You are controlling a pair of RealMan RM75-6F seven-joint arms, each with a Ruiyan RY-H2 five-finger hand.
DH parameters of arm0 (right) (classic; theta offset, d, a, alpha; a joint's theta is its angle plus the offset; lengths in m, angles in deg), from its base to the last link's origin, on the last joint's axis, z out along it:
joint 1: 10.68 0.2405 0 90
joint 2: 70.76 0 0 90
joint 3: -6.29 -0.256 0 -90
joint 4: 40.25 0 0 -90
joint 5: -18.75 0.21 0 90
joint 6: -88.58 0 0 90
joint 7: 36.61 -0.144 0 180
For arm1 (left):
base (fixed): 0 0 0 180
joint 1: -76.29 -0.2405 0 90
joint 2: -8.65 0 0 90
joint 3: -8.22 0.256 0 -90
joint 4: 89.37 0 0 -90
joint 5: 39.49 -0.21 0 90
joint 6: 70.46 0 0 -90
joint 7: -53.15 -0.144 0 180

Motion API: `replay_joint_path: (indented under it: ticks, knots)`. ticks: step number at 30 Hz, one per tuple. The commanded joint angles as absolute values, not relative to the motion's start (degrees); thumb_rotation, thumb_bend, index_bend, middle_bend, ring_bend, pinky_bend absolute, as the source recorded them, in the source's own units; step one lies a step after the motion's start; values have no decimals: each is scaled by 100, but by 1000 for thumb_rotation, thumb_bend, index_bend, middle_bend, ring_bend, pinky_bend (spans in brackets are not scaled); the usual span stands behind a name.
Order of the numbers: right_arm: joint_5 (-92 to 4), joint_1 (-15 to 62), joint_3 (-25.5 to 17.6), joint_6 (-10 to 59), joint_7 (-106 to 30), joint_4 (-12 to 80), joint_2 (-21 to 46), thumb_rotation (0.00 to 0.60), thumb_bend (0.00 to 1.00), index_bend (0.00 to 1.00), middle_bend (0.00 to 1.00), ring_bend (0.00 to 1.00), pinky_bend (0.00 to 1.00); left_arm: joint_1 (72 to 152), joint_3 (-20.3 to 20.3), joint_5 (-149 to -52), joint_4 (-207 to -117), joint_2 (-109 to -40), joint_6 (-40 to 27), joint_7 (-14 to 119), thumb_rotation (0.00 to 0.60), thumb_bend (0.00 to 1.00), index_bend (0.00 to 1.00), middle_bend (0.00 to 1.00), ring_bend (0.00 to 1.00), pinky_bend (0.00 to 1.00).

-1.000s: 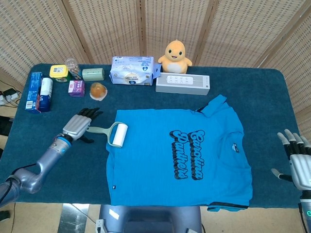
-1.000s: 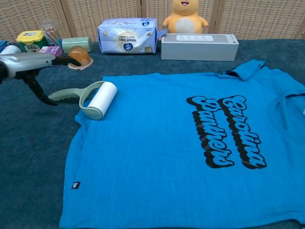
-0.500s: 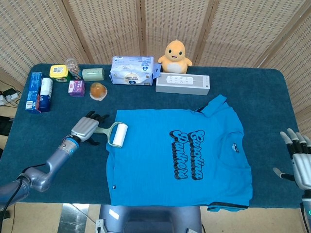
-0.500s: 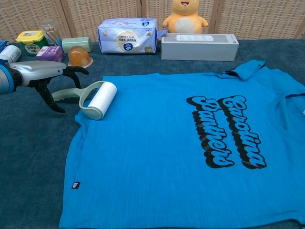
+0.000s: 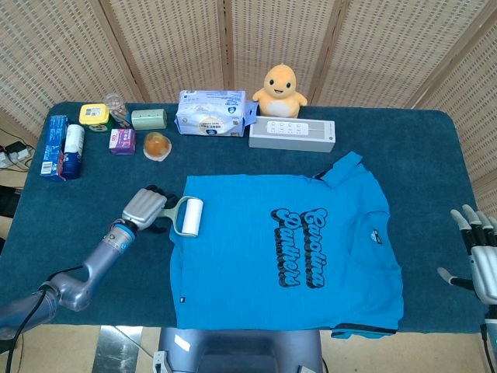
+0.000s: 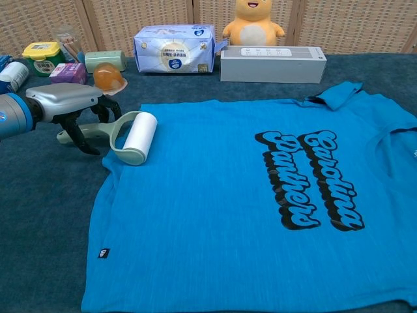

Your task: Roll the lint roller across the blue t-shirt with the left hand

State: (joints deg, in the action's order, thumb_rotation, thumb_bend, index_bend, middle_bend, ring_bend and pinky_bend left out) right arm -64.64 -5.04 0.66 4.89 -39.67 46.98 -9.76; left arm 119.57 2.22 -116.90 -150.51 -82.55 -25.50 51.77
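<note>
The blue t-shirt point(image 5: 283, 252) point(image 6: 247, 195) lies flat on the dark blue table with black lettering on its chest. The lint roller point(image 5: 187, 216) point(image 6: 138, 135), a white roll on a pale green handle, lies at the shirt's bottom hem. My left hand point(image 5: 144, 208) point(image 6: 68, 104) hovers over the handle point(image 6: 98, 133). Its thumb is in front of the handle and its fingers behind it, still apart and not clamped. My right hand point(image 5: 480, 256) hovers at the table's right edge, fingers spread and holding nothing.
Along the back of the table stand a tissue pack point(image 5: 211, 113), a yellow plush chick point(image 5: 279, 82), a white power strip point(image 5: 292, 135), an orange jelly cup point(image 5: 158, 144), small boxes and jars point(image 5: 123, 141), and a blue tube box point(image 5: 54, 146).
My left hand moved right, over the roller's handle, and its fingers came down around it. The roller turned slightly. The right hand stayed about where it was.
</note>
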Motion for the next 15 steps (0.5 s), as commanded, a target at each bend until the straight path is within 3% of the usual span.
replay_joint_path:
  ticks: [1,8,15]
  knots:
    - [-6465,-505,65,487,-3972,4702,-977,600,0,35,0,0,0,11954,231,-11739,-14942,-8346,-2451,5152,600,199,467,663,415,365]
    - [-6461,-518,52,459,-3981,4722,-988,600,0,35,0,0,0,11953,202,-11725,-14617,-8659,-2257,5039,600,274,587,771,525,503]
    - [-6458,-526,42,443,-3999,4728,-991,600,0,34,0,0,0,11942,121,-11735,-14462,-8880,-1979,5009,600,330,802,893,671,667]
